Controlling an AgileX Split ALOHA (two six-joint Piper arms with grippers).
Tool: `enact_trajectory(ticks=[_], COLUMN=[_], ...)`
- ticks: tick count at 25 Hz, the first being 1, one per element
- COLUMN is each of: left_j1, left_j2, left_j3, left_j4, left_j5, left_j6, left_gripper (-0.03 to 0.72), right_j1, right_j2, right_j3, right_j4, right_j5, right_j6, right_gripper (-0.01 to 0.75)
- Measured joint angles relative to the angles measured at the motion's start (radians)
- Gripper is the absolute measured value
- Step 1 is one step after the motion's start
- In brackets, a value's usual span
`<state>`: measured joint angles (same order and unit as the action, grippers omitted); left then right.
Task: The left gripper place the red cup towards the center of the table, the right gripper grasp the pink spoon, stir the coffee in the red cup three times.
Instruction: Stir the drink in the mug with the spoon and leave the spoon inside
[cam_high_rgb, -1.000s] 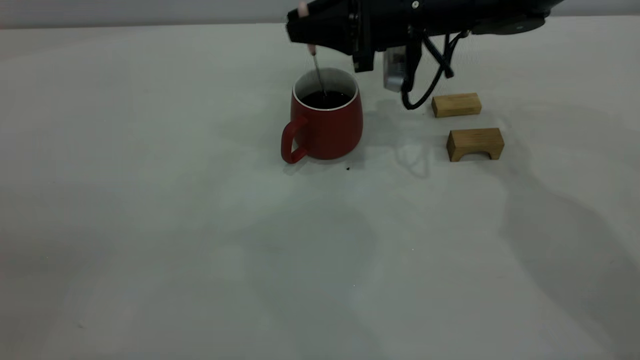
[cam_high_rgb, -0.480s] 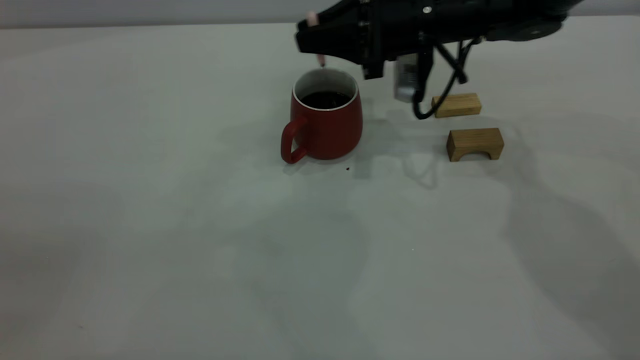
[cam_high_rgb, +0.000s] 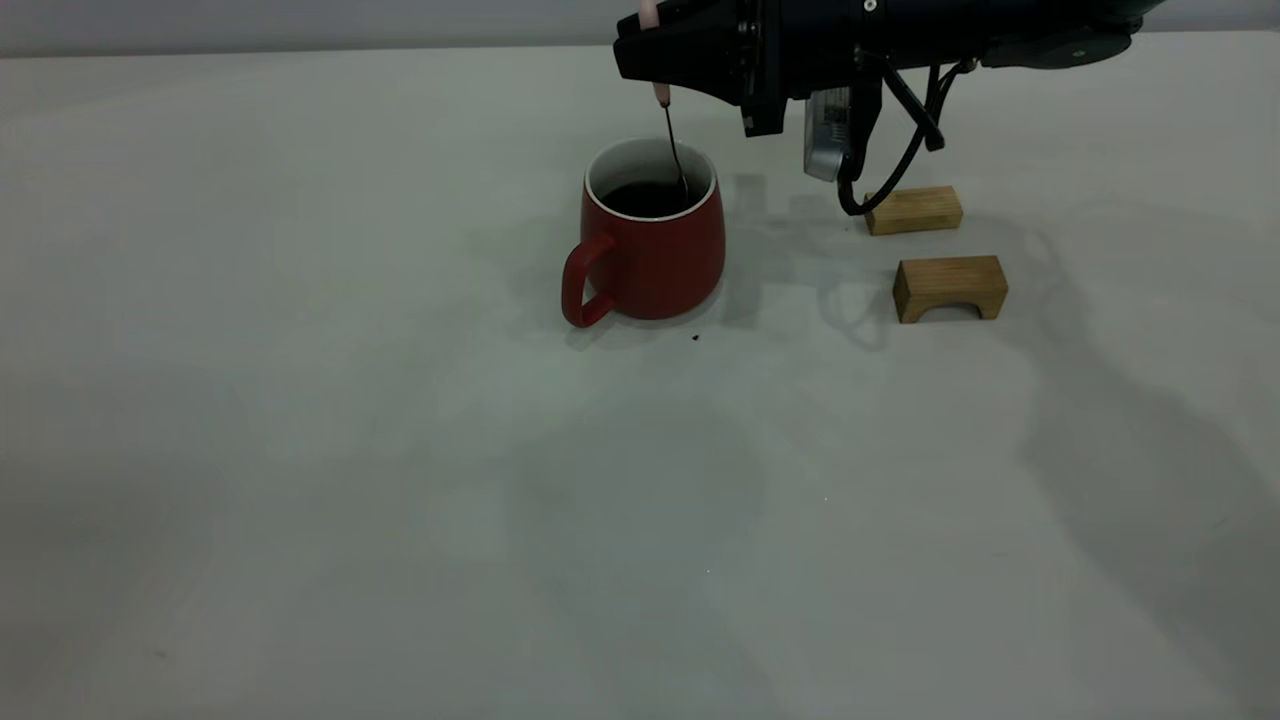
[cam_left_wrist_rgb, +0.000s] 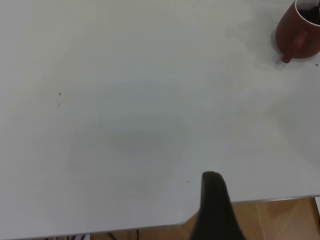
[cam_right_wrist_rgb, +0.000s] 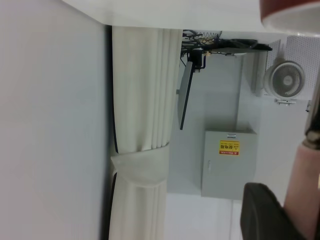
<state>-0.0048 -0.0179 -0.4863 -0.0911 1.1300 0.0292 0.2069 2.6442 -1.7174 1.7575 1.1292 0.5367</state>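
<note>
The right gripper (cam_high_rgb: 650, 45) hung above the red cup (cam_high_rgb: 652, 240), pinched on the pink spoon (cam_high_rgb: 668, 120) by its handle; the spoon's bowl dipped into the coffee (cam_high_rgb: 648, 198) near the cup's far right rim. The cup stood mid-table (cam_high_rgb: 400, 450), handle toward the left, with two wooden blocks (cam_high_rgb: 930, 245) to its right. The grey tag (cam_high_rgb: 826, 145) bore print too small to read. The left gripper (cam_left_wrist_rgb: 215, 210) showed only one dark finger over the table's edge, so its opening could not be judged.
</note>
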Motion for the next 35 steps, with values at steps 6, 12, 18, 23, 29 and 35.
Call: enact_trajectory(ticks=[6, 12, 18, 23, 29, 35], left_j1=[0.0, 0.0, 0.0, 0.0, 0.0, 0.0], left_j2=[0.0, -0.001, -0.001, -0.001, -0.001, -0.001], left_j3=[0.0, 0.0, 0.0, 0.0, 0.0, 0.0], left_j4=[0.0, 0.0, 0.0, 0.0, 0.0, 0.0], left_j5=[0.0, 0.0, 0.0, 0.0, 0.0, 0.0], left_j6=[0.0, 0.0, 0.0, 0.0, 0.0, 0.0], left_gripper=[0.586, 0.586, 0.586, 0.586, 0.586, 0.586], right_j1=[0.029, 0.072, 0.087, 0.061, 0.003, 0.003], right_j2=[-0.047, -0.048, 0.003, 0.016, -0.007, -0.009], right_j3=[0.098, 0.114, 0.016, 0.004, 0.061, 0.084], right_j4=[0.003, 0.003, 0.003, 0.001, 0.004, 0.003], right_j5=[-0.037, -0.046, -0.007, -0.011, -0.031, 0.011], right_j6=[0.033, 0.041, 0.027, 0.026, 0.026, 0.026], right_gripper=[0.122, 0.122, 0.122, 0.122, 0.122, 0.122])
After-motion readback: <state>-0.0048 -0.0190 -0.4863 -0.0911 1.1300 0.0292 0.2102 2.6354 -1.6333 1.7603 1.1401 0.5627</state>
